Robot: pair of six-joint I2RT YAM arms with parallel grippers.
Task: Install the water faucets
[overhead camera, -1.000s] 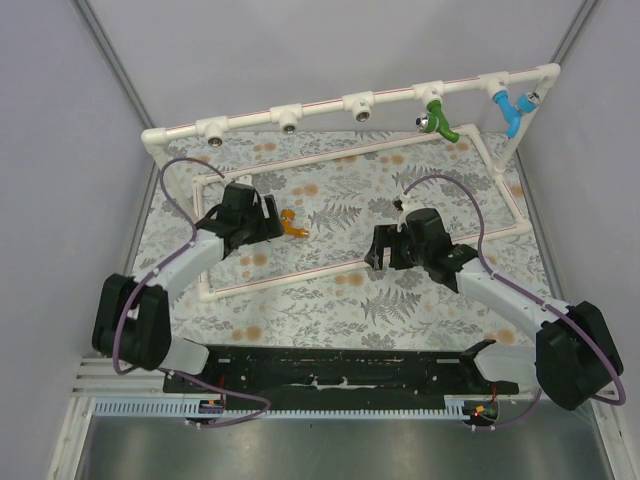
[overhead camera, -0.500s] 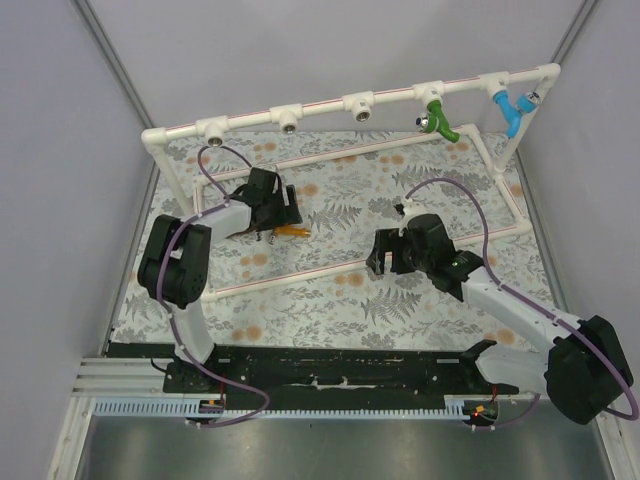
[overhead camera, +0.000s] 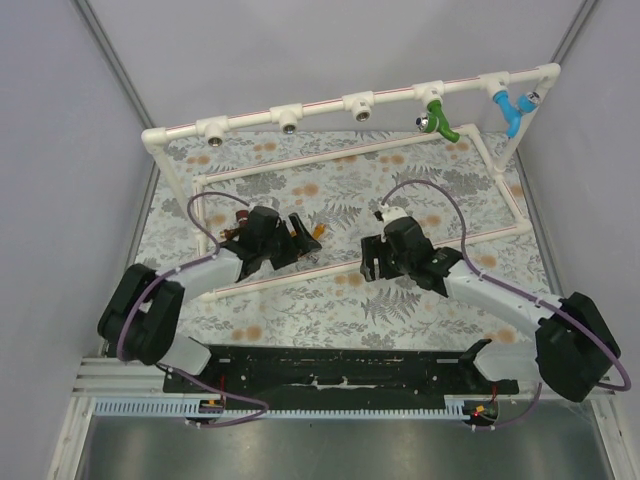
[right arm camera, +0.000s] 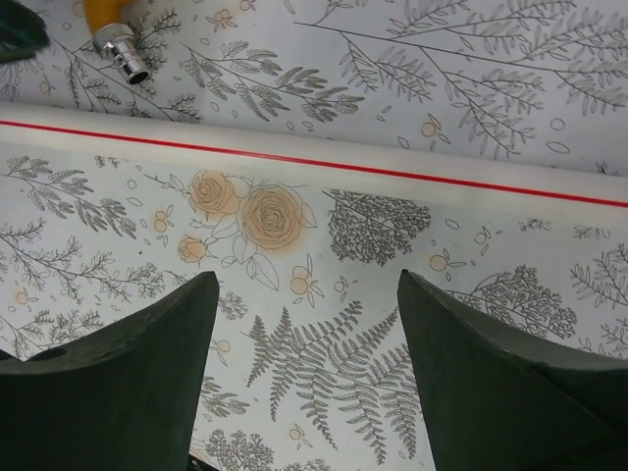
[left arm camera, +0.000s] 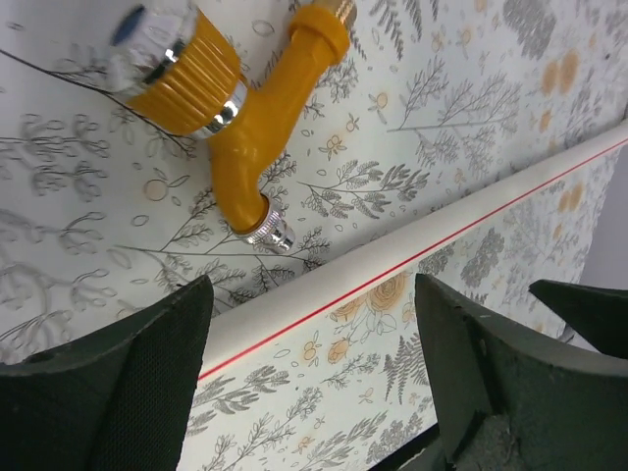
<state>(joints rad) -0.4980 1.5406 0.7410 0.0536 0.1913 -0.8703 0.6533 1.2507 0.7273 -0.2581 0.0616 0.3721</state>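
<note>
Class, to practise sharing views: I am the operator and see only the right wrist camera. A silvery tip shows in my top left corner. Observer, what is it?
Observer: The metal end of the orange faucet, which is lying on the mat.
Operator: Is it held?
Observer: No. The left gripper is open and short of it, not touching.
Operator: Where could it go?
Observer: Three sockets stand empty on the rack, left of the green tap.
</note>
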